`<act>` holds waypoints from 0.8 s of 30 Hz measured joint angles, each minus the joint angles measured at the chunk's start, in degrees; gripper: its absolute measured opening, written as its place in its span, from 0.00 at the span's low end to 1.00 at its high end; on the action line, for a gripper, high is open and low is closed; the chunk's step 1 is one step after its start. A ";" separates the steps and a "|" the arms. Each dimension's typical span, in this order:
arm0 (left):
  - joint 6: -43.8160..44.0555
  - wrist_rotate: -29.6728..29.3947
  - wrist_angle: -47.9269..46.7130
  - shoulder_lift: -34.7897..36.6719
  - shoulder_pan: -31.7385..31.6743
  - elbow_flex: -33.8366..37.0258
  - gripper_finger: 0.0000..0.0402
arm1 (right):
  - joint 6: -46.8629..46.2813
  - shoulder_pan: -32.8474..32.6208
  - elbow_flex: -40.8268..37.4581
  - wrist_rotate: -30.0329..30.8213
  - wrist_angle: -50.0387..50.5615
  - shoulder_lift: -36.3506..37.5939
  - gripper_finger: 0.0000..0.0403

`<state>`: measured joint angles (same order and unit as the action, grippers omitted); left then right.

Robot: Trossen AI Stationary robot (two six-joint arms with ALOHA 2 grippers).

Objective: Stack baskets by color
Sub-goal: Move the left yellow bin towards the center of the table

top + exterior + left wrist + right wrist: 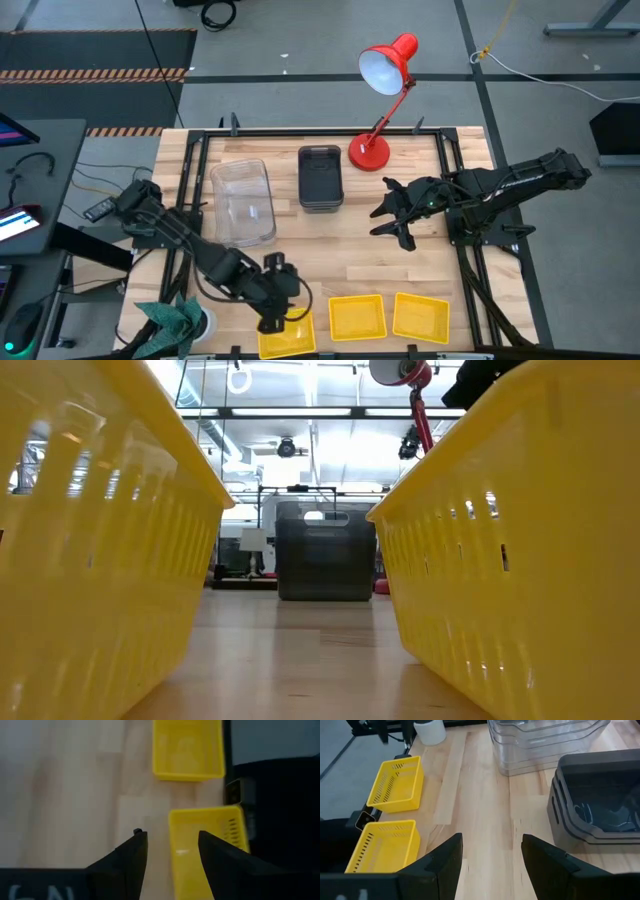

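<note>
Three yellow baskets line the near edge: left [290, 338], middle [357, 317] and right [420, 317]. A stack of clear baskets [243, 203] and a stack of dark grey baskets [320, 178] stand side by side at the far middle. My left gripper [272, 320] hovers open over the left yellow basket [207, 845], slanting down. That basket's far wall [174, 845] shows in the gap between the fingers. My right gripper [395, 215] waits open in the air at the right, aimed at the bare wood mid-table.
A red desk lamp [385, 100] stands at the far edge, right of the grey stack. A white cup [205, 325] and a teal cloth [172, 318] sit at the near left corner. Black frame rails [190, 190] run along both sides. Bare wood lies mid-table.
</note>
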<state>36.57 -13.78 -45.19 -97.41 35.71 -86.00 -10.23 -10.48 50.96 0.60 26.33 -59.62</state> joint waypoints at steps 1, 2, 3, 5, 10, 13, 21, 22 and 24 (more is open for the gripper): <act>0.38 1.17 0.85 -0.89 -0.07 0.00 0.45 | -0.14 0.00 0.00 -0.02 -0.25 -0.02 0.52; 0.67 2.36 1.35 -1.87 -0.31 0.00 0.44 | -0.14 -0.02 0.00 -0.02 -0.45 -0.02 0.52; 0.90 3.34 1.45 -2.88 -0.43 0.00 0.43 | -0.14 -0.02 0.00 -0.02 -0.61 -0.02 0.52; 2.05 5.28 1.07 -4.55 -0.82 0.02 0.43 | -0.14 -0.02 0.00 -0.01 -0.59 -0.02 0.52; 4.83 11.89 1.41 -8.16 -2.24 0.02 0.48 | -0.14 -0.02 0.00 -0.02 -0.61 -0.02 0.52; 5.24 14.72 1.98 -9.83 -2.58 0.02 0.53 | -0.14 -0.02 -0.51 -0.04 -0.85 -0.02 0.52; 5.84 18.10 2.06 -12.86 -2.47 0.02 0.62 | -0.74 -0.02 -3.44 -0.04 -1.38 -0.02 0.52; 5.85 17.98 2.20 -13.18 -2.50 0.02 0.62 | -0.81 -0.02 -3.78 -0.04 -1.79 -0.02 0.52; 5.78 16.91 1.28 -13.70 -2.52 0.07 0.62 | -1.19 -0.02 -4.31 -0.04 -1.91 -0.02 0.52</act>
<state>42.34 3.12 -43.91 -111.12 33.19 -85.93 -11.42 -10.50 46.65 0.56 24.43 -59.64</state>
